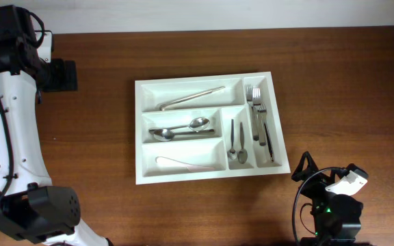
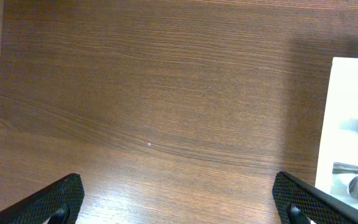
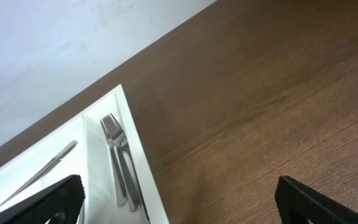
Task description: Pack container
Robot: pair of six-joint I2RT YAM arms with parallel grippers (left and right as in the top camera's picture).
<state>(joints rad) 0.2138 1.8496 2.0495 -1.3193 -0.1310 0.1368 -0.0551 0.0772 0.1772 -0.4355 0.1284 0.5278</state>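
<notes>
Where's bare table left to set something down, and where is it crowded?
Widest bare table lies right of the container; more lies between the container and the left arm. Every compartment holds cutlery; the forks sit tightest.

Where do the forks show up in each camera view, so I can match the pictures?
Overhead: the forks lie in the rightmost narrow compartment of the tray, tines toward the top.
Left wrist: not in it; only the tray's edge shows at right.
Right wrist: forks lower left, just inside the tray's corner.
Shared landmark: the white tray.
</notes>
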